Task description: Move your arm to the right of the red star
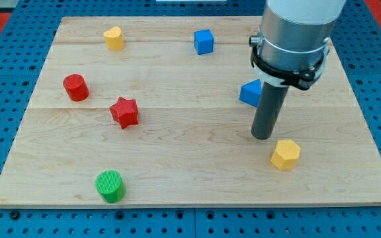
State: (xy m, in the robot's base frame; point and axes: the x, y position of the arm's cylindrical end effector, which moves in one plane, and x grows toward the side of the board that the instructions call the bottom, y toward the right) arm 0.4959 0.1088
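star point(124, 112), red, small, likely light and stiff, sits on the board's left half, to be approached not pushed, while my tip point(263, 137) rests bare, touching nothing, well right of it.

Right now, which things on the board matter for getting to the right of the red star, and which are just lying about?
Part of the job:
red star
my tip, far off toward the view's right

Just lying about:
red cylinder
yellow heart
blue cube
blue triangle
yellow hexagon
green cylinder

My tip point(263, 136) right of red star point(124, 112)
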